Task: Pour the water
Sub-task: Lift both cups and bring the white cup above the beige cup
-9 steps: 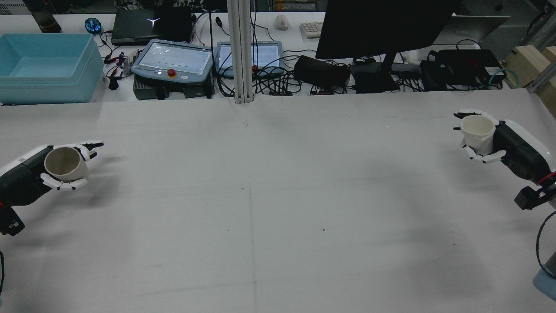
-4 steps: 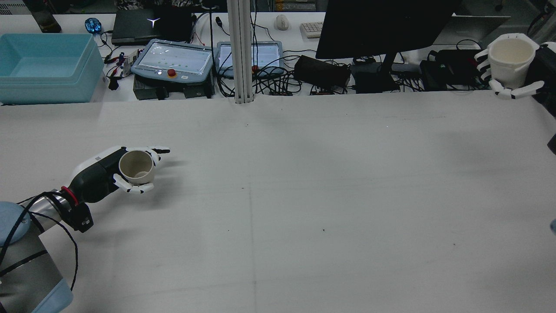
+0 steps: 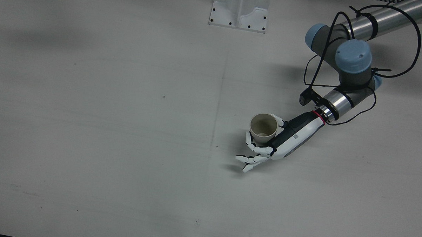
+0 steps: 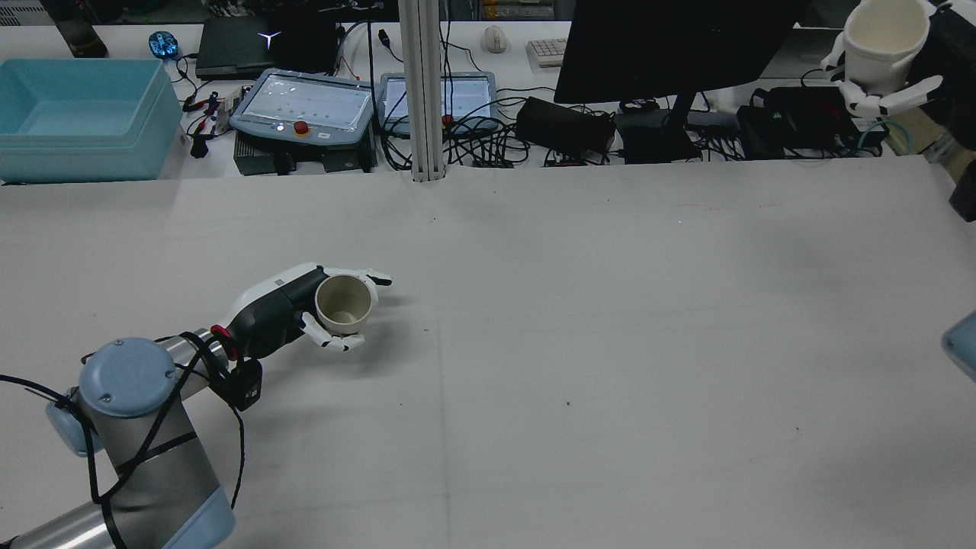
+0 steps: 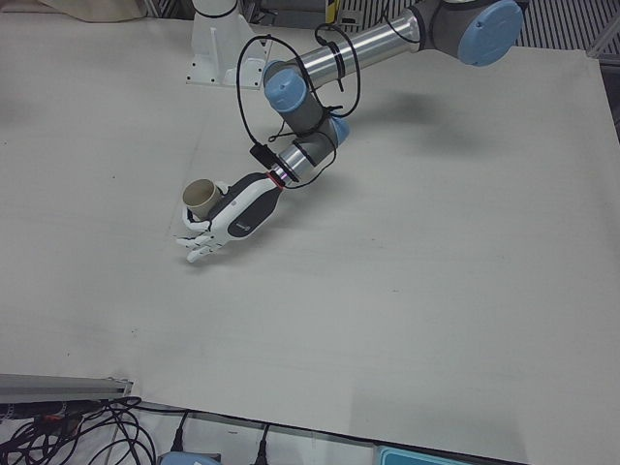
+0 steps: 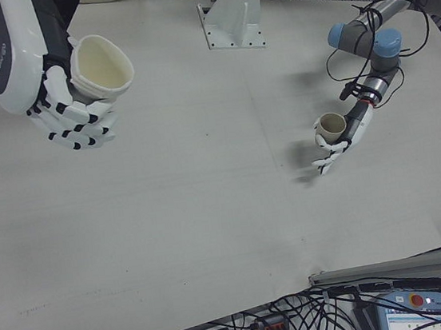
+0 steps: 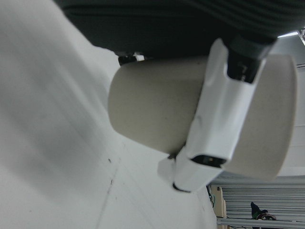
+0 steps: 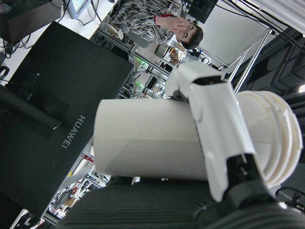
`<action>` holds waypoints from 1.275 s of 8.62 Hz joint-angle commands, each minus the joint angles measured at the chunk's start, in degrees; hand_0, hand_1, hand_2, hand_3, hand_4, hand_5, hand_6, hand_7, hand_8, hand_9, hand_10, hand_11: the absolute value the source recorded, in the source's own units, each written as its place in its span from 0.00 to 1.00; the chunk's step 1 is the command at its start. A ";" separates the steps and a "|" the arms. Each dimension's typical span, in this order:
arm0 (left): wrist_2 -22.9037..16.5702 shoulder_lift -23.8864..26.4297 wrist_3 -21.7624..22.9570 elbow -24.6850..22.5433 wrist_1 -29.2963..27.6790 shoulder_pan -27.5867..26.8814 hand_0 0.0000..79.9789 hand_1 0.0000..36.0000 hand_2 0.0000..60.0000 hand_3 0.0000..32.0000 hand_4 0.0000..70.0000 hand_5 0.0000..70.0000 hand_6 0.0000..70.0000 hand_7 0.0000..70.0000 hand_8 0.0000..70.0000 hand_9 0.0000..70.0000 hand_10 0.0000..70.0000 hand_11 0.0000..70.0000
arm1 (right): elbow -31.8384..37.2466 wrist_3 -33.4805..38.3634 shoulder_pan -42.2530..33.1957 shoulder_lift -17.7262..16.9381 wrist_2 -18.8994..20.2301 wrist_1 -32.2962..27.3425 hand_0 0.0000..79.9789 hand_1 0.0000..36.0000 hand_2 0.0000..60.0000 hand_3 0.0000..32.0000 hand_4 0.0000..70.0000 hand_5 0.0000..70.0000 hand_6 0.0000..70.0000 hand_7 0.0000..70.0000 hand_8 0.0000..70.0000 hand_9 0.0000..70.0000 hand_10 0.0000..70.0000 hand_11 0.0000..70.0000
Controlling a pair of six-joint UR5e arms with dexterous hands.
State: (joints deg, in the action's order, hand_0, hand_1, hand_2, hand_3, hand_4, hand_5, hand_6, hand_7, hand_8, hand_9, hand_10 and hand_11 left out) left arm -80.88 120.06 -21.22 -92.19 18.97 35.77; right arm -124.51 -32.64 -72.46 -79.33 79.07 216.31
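Right hand (image 4: pixel 888 57), upper right, grips a white cup (image 4: pixel 884 38), seemingly well apart from left hand (image 4: pixel 305 313) clasping tan cup (image 4: pixel 343 303) mid-counter (image 4: pixel 610 343).

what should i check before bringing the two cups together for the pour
1. Left hand holds the beige cup: ok, fingers wrap its side.
2. Right hand holds the white cup: ok, fingers closed around it.
3. Beige cup upright to receive: ok, mouth faces up in the front view.
4. Cups close enough to pour: not ok, the white cup is raised high at the far right, the beige cup low near the table centre.
5. Water in the white cup: cannot tell.
6. Path between the hands clear: ok, nothing on the table between them.
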 commanded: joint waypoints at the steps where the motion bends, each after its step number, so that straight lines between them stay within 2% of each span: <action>1: -2.25 9.90 -0.66 2.87 7.56 -1.58 1.00 1.00 1.00 0.00 1.00 1.00 0.24 0.33 0.13 0.06 0.06 0.13 | -0.03 -7.40 9.57 10.49 -3.20 11.05 1.00 1.00 1.00 0.00 0.11 1.00 0.70 1.00 0.49 0.63 0.31 0.52; 3: -2.26 13.09 -0.66 4.99 8.45 -2.54 1.00 1.00 1.00 0.00 1.00 1.00 0.25 0.33 0.13 0.06 0.06 0.12 | -0.12 -11.45 19.24 12.18 -10.05 13.61 1.00 1.00 1.00 0.00 0.28 1.00 0.85 1.00 0.53 0.70 0.30 0.51; 5: -2.35 14.75 -0.49 5.18 9.67 -2.63 1.00 1.00 1.00 0.00 1.00 1.00 0.26 0.34 0.13 0.05 0.05 0.12 | 0.49 -17.16 31.53 13.75 -19.17 13.70 1.00 1.00 1.00 0.00 0.27 1.00 0.84 1.00 0.52 0.69 0.29 0.49; 7: -2.35 16.43 -0.49 5.79 10.21 -2.63 1.00 1.00 1.00 0.00 1.00 1.00 0.26 0.35 0.13 0.06 0.05 0.12 | 0.93 -21.22 38.51 14.38 -26.65 13.62 1.00 1.00 1.00 0.00 0.32 1.00 0.86 1.00 0.54 0.72 0.30 0.50; 8: -2.44 17.13 -0.40 6.23 10.30 -2.89 1.00 1.00 1.00 0.00 1.00 1.00 0.27 0.35 0.13 0.06 0.05 0.12 | 1.46 -22.28 40.27 14.55 -29.56 13.62 1.00 1.00 1.00 0.00 0.32 1.00 0.86 1.00 0.55 0.73 0.31 0.52; 10: -2.44 17.84 -0.49 6.41 10.56 -3.42 1.00 1.00 1.00 0.00 1.00 1.00 0.27 0.35 0.13 0.06 0.05 0.12 | 6.10 -22.55 40.82 17.79 -30.55 13.53 1.00 1.00 1.00 0.00 0.33 1.00 0.86 1.00 0.56 0.74 0.33 0.54; 11: -2.44 17.67 -0.49 6.15 10.82 -3.42 1.00 1.00 1.00 0.00 1.00 1.00 0.27 0.35 0.13 0.06 0.06 0.12 | 6.03 -22.46 40.82 17.89 -32.47 13.53 1.00 1.00 1.00 0.00 0.30 1.00 0.84 1.00 0.56 0.73 0.33 0.55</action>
State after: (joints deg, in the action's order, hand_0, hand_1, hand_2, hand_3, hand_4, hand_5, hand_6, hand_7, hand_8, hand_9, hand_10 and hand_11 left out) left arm -83.28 137.50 -21.69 -85.93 29.38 32.58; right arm -120.71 -54.80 -32.37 -63.20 49.62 229.87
